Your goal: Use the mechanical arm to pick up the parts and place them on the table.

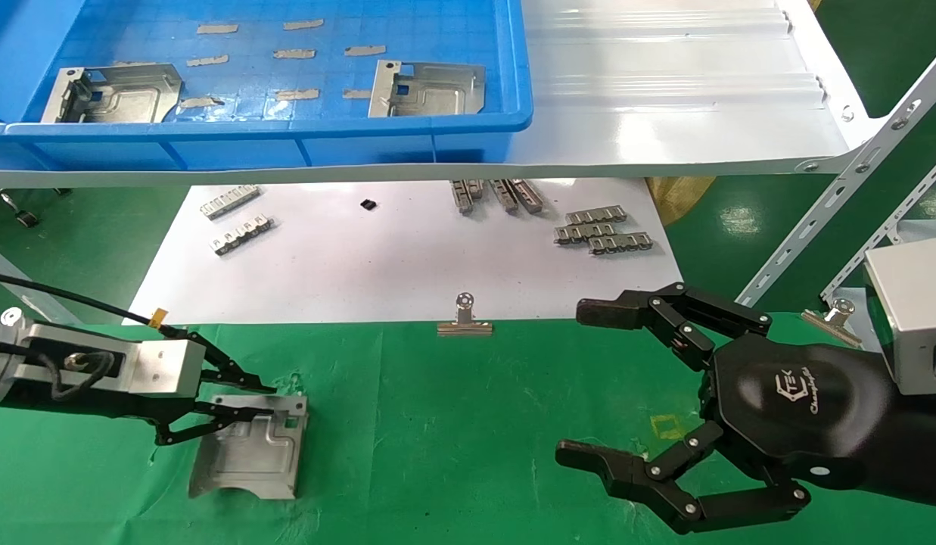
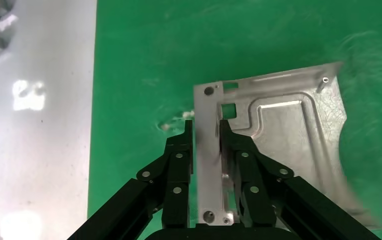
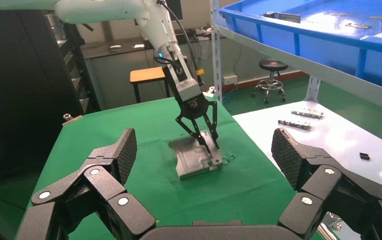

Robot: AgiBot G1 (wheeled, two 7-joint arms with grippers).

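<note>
Seeing my left gripper (image 2: 206,131) letting go of a silver plate (image 1: 250,448) on the green table (image 1: 452,431), right gripper (image 1: 589,386) splayed beside.

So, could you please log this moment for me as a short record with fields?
Left pincer: opening around the folded edge of a part, which lies on the green table.
Right pincer: open, holding nothing, over the table's right side.
Parts in blue bin: two.
Binder clip: at the white paper's near edge.
</note>
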